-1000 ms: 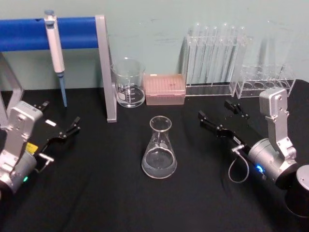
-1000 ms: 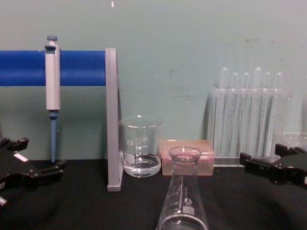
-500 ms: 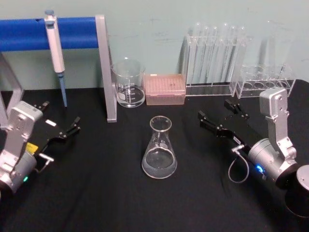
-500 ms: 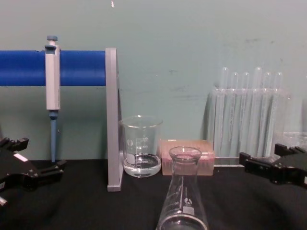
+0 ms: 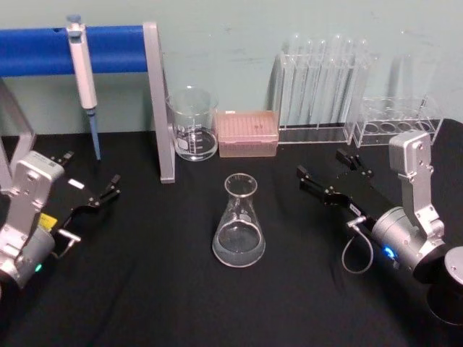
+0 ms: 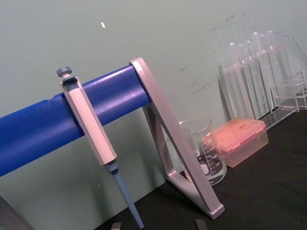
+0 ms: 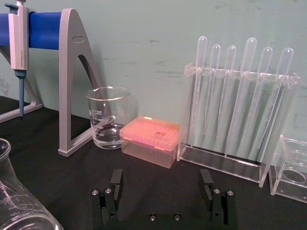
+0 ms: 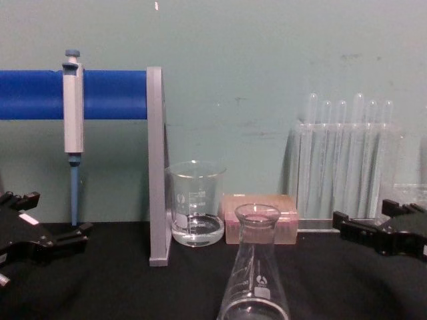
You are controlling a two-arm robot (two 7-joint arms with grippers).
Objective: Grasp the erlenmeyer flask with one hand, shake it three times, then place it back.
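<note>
Two hands hover above the black worktop (image 5: 145, 289), fingers apart: the right hand (image 5: 334, 176) at 3 o'clock of the flask (image 5: 239, 223), pointing toward 10 o'clock, the left hand (image 5: 90, 181) at 9 o'clock. Both stand well apart from the upright flask at the centre.

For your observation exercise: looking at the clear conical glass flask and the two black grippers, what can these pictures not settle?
- Clear conical erlenmeyer flask: chest view's bottom edge cuts off its base; printed graduations too small to read.
- Its liquid level: head view looks down, so depth is unclear.
- Black left gripper: the chest view's left edge cuts it off.
- Black right gripper: open, body partly cropped in right wrist view.
</note>
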